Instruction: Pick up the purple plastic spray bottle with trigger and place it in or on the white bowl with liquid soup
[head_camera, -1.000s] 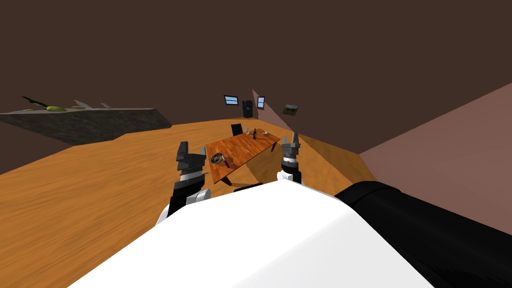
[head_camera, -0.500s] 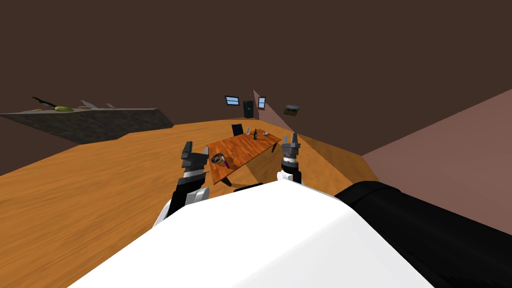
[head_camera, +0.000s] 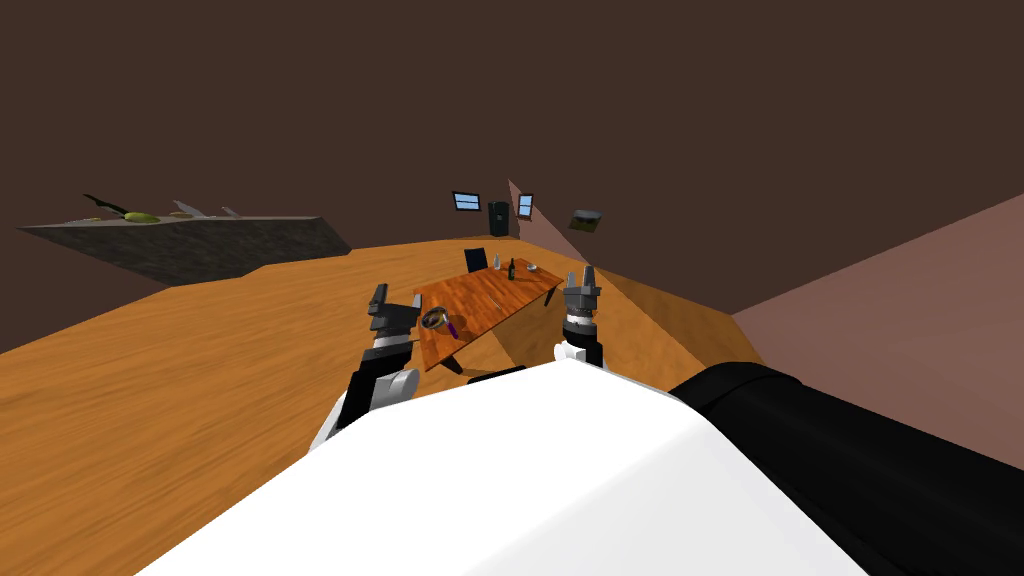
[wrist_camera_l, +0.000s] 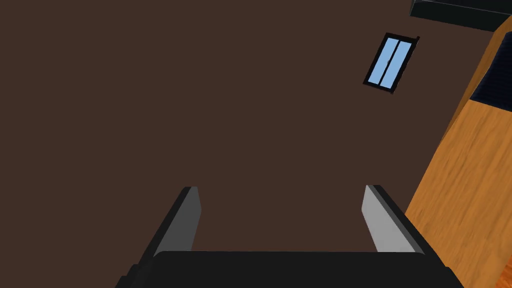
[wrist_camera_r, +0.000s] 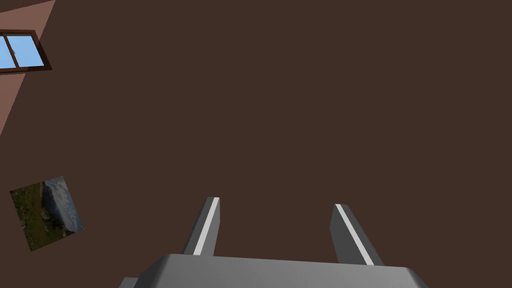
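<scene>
Our left gripper (wrist_camera_l: 281, 189), spread wide

Our two thin light grey blade fingers (wrist_camera_l: 185, 222) stand well apart, and between them, straight ahead, we face a flat dark brown wall (wrist_camera_l: 200, 90). Far beyond one fingertip hangs a small dark-framed window with pale blue panes (wrist_camera_l: 390, 62). Just outside that same finger runs an orange wood-grained surface (wrist_camera_l: 470, 175).

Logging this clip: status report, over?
Left gripper and right gripper open, empty. Purple spray bottle beside bowl on table, near end. No obstruction seen.
</scene>
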